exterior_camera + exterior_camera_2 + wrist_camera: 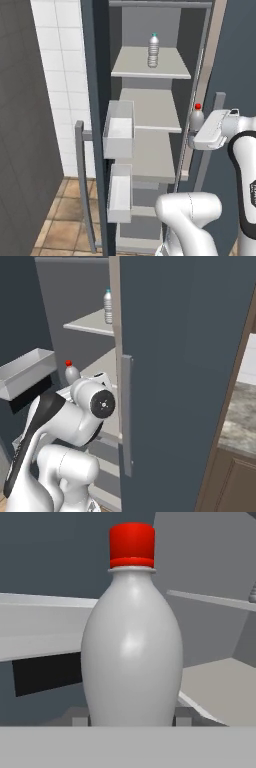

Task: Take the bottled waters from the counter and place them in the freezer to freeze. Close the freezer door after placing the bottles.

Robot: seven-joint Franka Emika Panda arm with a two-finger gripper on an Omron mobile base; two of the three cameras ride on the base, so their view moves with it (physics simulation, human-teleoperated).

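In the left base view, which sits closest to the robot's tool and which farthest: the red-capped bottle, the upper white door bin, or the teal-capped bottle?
1. Red-capped bottle: held in the tool, at the freezer's right edge.
2. Upper white door bin: to the left, at about the tool's height.
3. Teal-capped bottle: standing on the top shelf, above and left.

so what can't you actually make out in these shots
- Red-capped bottle: its base is cut off at the bottom of the hand view; in the left base view the gripper covers its lower body.
- Teal-capped bottle: partly behind the freezer's right frame edge in the right base view.
- Counter: cut off by the right edge.
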